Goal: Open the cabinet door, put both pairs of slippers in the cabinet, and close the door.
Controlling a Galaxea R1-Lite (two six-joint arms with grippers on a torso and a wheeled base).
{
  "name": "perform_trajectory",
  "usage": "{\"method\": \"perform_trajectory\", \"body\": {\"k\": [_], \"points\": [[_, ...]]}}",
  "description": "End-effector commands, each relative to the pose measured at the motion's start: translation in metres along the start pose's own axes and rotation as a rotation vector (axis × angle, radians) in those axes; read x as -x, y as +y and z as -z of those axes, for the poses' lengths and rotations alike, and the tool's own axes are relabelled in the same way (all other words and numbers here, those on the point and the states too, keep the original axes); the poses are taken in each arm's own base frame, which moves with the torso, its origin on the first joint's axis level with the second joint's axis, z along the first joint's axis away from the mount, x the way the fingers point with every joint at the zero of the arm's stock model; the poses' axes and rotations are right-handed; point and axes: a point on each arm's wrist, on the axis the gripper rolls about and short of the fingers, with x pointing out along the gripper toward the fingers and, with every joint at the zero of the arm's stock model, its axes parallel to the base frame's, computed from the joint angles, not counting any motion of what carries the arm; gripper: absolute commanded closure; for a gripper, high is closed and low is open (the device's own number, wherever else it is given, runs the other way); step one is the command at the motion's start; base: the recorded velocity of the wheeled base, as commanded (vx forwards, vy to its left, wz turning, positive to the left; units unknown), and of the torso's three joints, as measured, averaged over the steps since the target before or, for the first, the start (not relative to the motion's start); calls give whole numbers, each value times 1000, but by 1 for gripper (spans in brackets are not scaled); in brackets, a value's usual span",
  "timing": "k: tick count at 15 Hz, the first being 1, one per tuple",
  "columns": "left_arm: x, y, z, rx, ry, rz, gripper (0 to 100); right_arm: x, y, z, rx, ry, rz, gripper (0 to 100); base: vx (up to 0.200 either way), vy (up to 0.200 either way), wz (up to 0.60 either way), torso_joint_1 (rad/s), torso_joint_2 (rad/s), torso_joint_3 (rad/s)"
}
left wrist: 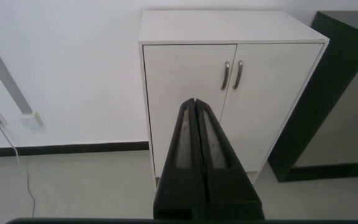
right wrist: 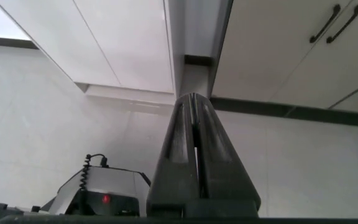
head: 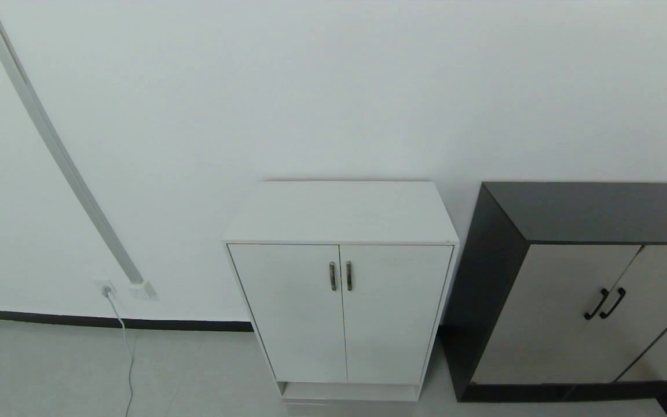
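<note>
A white two-door cabinet [head: 340, 289] stands against the wall, both doors closed, with two metal handles [head: 340, 276] side by side at the middle seam. My left gripper [left wrist: 195, 101] is shut with nothing in it, held some way in front of the white cabinet [left wrist: 229, 81] and pointing at its left door. My right gripper [right wrist: 193, 96] is shut and empty too, low over the floor, pointing at the gap between the white cabinet's base [right wrist: 123, 56] and the dark one.
A dark cabinet with grey doors [head: 576, 289] and black handles stands right of the white one. A wall socket with a white cable [head: 114, 307] running down to the floor sits on the left. A slanted cable duct [head: 50, 139] runs up the wall. Pale tiled floor lies in front.
</note>
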Motion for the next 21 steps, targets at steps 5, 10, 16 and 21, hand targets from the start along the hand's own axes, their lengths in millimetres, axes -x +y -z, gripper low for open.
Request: {"method": "perform_trajectory", "body": {"k": [5,10,16,21], "points": [[0,0,0,-1,0,-1,100,23,2,14,26,-288,10,100,0,0,0,0,0,0],[0,0,0,0,0,1,100,26,2,16,-7,-326,29,100,0,0,0,0,0,0],[0,0,0,-1,0,-1,100,31,2,19,-94,-414,113,100,0,0,0,0,0,0],[0,0,0,-9,0,1,100,31,1,19,-113,-417,162,100,0,0,0,0,0,0]]}}
